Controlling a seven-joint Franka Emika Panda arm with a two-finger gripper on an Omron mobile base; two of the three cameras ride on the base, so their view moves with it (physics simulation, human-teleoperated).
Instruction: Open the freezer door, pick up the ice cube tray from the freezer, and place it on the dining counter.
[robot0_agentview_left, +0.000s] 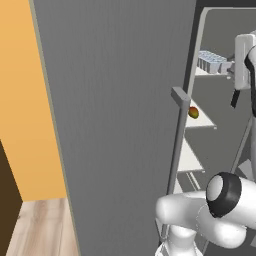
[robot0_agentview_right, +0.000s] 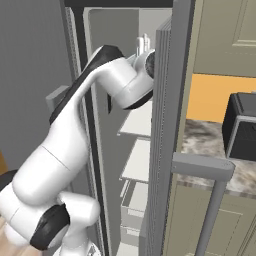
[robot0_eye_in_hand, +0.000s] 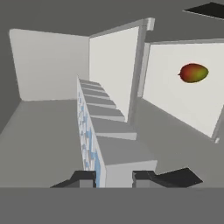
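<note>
Left base view, left to right: the freezer door (robot0_agentview_left: 120, 125) stands swung open; at 1 o'clock the tray (robot0_agentview_left: 211, 61) is seen on an upper freezer (robot0_agentview_left: 220, 135) shelf, met by the gripper (robot0_agentview_left: 231, 67). In the hand view its fingers (robot0_eye_in_hand: 84, 178) are spread astride the tray's near end. Pick-up is judged in hand; closing, then lifting out, is called for next.

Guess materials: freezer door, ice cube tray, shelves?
Freezer door: matte grey, faint vertical grain, likely brushed metal or painted panel. Ice cube tray: pale blue-grey, flat sheen, probably plastic. Shelves: plain white, opaque, likely plastic; the render leaves it open.
</note>
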